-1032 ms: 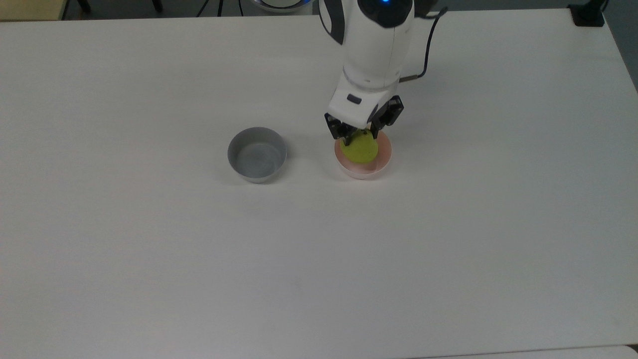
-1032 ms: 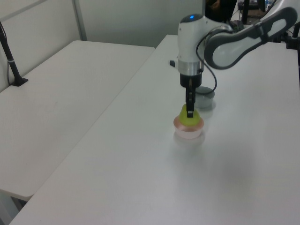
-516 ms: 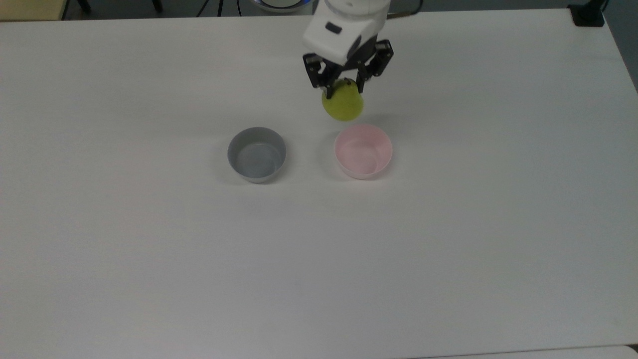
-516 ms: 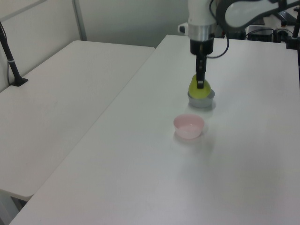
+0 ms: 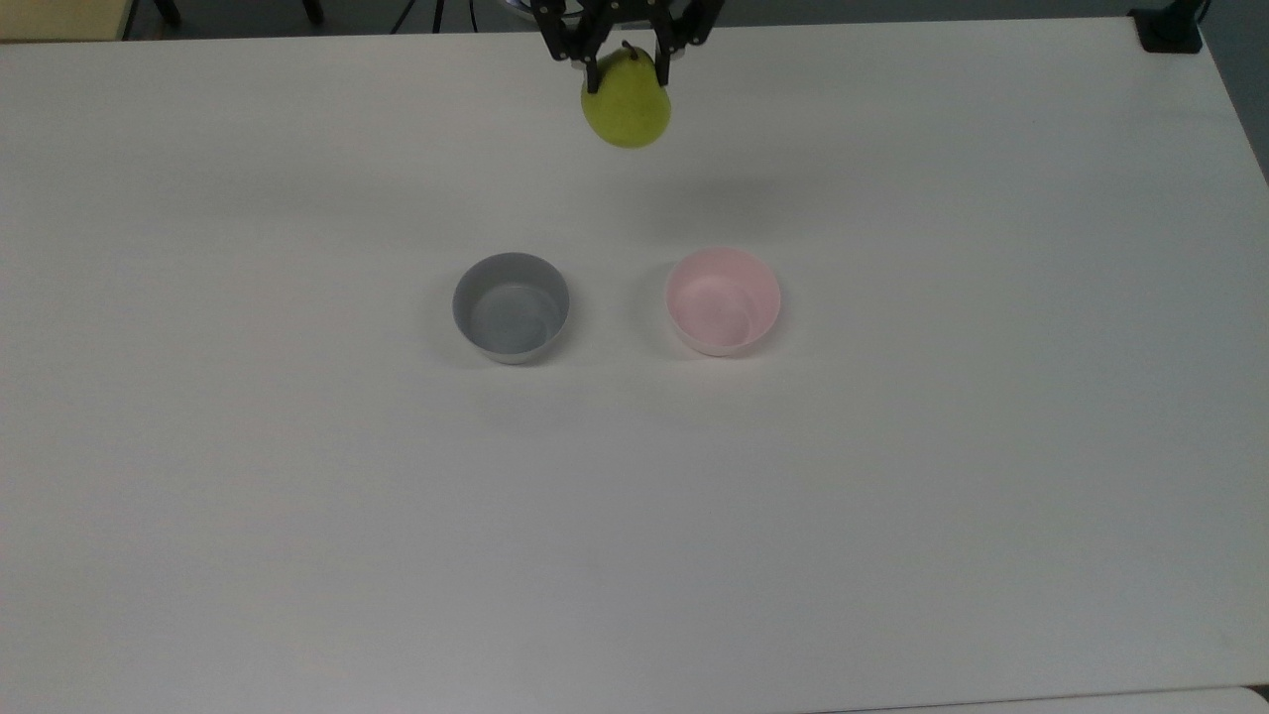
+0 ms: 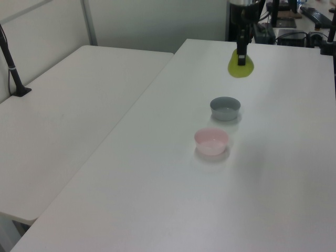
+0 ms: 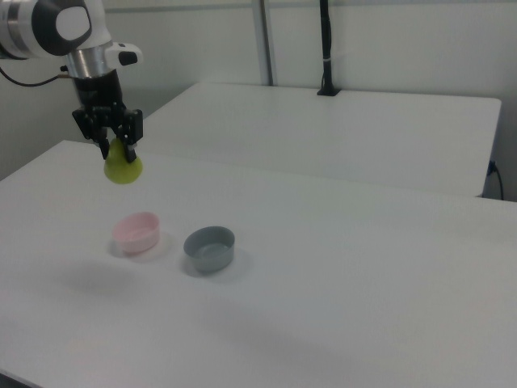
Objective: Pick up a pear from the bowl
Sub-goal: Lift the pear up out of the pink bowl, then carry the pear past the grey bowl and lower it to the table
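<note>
The yellow-green pear (image 5: 627, 107) (image 6: 240, 67) (image 7: 123, 168) hangs in the air well above the table, held by its narrow top. My gripper (image 5: 627, 61) (image 6: 241, 59) (image 7: 117, 149) is shut on it, black fingers on either side of the stem. The pale pink bowl (image 5: 723, 300) (image 6: 211, 141) (image 7: 136, 231) stands on the white table with nothing in it, below the pear and nearer the front in the top view.
A grey bowl (image 5: 512, 305) (image 6: 225, 107) (image 7: 209, 247) of the same size stands beside the pink one, to its left in the top view. The white table (image 5: 634, 516) spreads wide around both. A second white table (image 6: 63, 121) adjoins it.
The gripper has lifted the pear out of the pink bowl and carried it up and toward the top view's upper edge. The pink bowl now sits empty.
</note>
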